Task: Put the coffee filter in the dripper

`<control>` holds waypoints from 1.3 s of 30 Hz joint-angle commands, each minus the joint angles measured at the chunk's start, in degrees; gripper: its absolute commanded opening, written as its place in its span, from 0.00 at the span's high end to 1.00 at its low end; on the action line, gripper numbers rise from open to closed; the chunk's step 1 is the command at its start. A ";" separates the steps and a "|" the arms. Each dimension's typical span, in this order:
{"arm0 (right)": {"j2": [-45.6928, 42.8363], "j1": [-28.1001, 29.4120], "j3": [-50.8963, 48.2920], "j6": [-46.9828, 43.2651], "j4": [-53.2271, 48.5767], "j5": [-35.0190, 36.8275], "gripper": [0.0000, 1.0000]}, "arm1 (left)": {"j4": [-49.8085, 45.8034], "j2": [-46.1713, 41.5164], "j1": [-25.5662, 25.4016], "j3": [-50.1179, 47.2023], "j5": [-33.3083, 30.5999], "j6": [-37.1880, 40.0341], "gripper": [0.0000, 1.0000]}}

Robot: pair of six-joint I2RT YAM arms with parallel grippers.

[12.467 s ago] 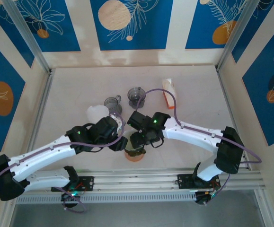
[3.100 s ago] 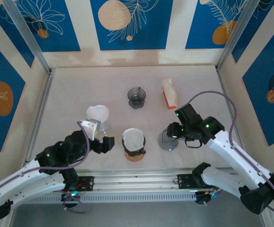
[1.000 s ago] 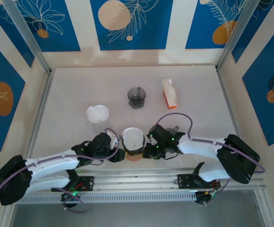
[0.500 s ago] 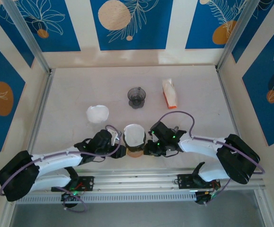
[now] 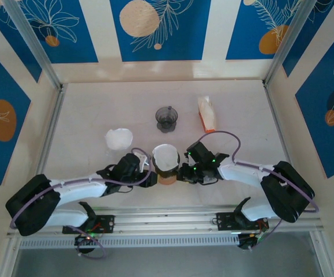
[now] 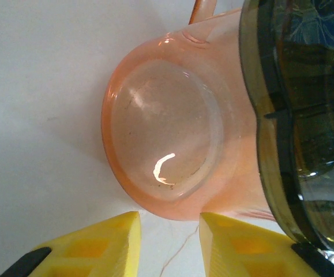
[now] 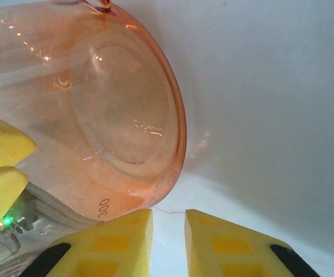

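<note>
Since the picture half a second back, the pink glass carafe (image 5: 167,177) has slid slightly away from the arm bases, both tools moving with it. The left tool (image 6: 169,222) sits low just beside its base, jaws narrowly parted, holding nothing. Between the tools the smoky dripper (image 6: 305,115) rides on the seemingly empty carafe, the white coffee filter (image 5: 165,156) already inside it. The right tool (image 7: 168,216) mirrors the left, barely parted and empty. Further nudges should probably stay low and even, lest the stack tip. Beyond the left tool lies a filter stack (image 5: 119,139); farther out, a second dripper (image 5: 167,118), apparently empty, and a filter packet (image 5: 207,113).
</note>
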 commanded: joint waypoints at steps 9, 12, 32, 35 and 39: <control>1.95 -1.35 2.99 -1.88 1.94 -0.45 0.76 | 4.94 4.66 0.70 3.80 -2.62 -1.24 0.67; 1.76 -1.16 2.79 -1.49 1.94 0.49 0.76 | 3.36 3.91 0.71 4.21 -3.10 -1.40 0.66; -1.89 0.99 -0.18 1.52 0.06 5.78 0.72 | -5.97 -4.21 0.24 2.96 -4.37 -4.74 0.61; -2.25 1.57 -0.41 2.09 -0.16 6.35 0.72 | -7.82 -6.20 0.13 2.72 -4.64 -5.21 0.61; -2.58 2.53 -1.20 3.32 0.04 6.54 0.72 | -10.40 -9.76 0.05 2.55 -4.87 -5.84 0.60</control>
